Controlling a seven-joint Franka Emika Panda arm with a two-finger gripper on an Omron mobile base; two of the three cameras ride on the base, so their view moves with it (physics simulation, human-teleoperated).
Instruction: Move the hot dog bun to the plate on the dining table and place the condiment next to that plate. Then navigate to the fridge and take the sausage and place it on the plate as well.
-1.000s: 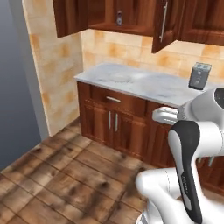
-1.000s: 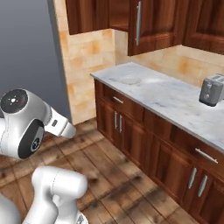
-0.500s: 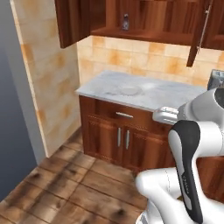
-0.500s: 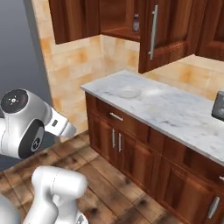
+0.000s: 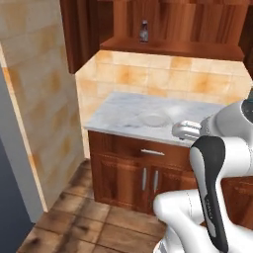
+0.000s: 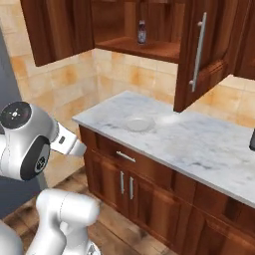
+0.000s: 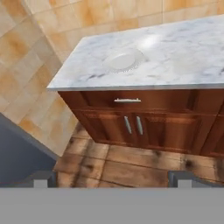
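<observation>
1. Since a second ago our whole view has swung and closed in on the white-grey marble kitchen counter backed by orange tiles; this is the base driving, not the things shifting, and the open upper cupboard now stands in front of us.
2. We see the small dark-red condiment bottle with a pale label upright on the brown wooden cupboard shelf, above the counter; its brown wooden door hangs open to the right.
3. On the counter below lies the pale whitish round plate, which is not the plate the task means. We cannot find the bun, the dark plate or the sausage.
4. Our tool is released, its two dark tips spread wide and empty, looking down at the counter edge and the drawer.
5. We judge the step to be the approach for the condiment. Next the base should settle, then the arm must rise to the shelf and close around the bottle without knocking it over.
</observation>
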